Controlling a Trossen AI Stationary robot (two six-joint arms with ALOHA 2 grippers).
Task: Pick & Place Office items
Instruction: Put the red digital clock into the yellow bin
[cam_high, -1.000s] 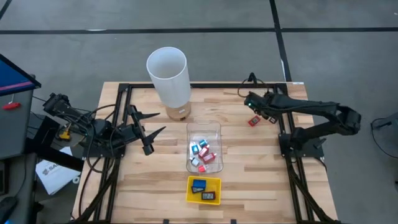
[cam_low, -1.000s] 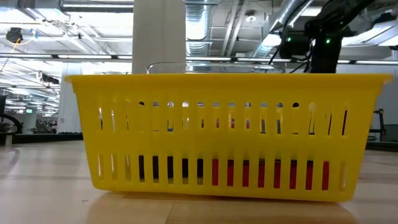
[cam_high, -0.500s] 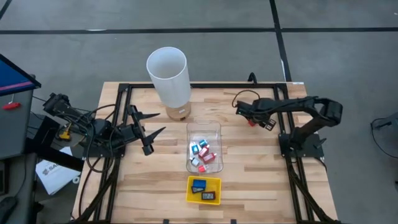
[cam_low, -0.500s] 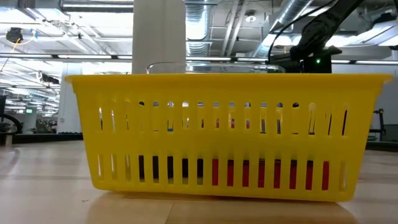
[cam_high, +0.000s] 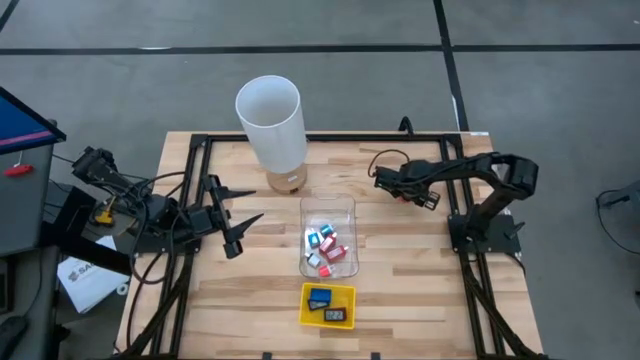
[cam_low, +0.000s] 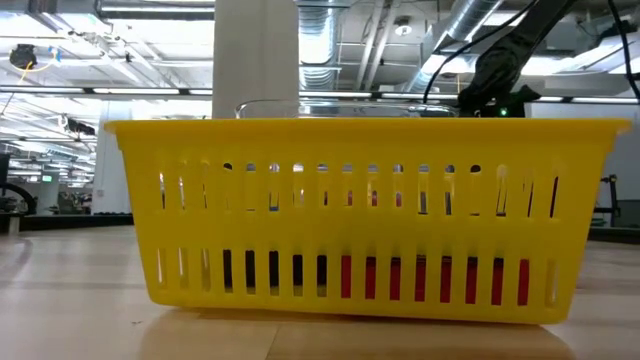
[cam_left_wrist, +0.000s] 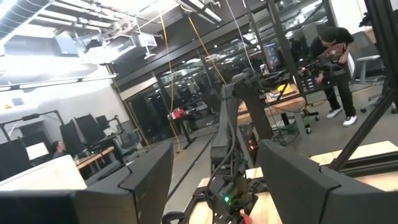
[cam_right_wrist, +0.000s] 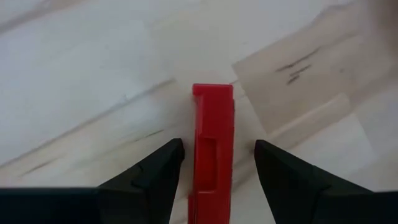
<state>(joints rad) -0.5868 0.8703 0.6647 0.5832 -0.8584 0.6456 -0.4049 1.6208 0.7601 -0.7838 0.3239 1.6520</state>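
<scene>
While left gripper (cam_high: 238, 216) waits spread at table's left side, I see right gripper (cam_right_wrist: 217, 162) parted astride red piece (cam_right_wrist: 212, 155) (gaps either side, no grip).

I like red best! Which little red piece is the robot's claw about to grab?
The red block lying alone on the table, between the right gripper's open fingers. The other red pieces sit in the clear bin and the yellow basket.
</scene>
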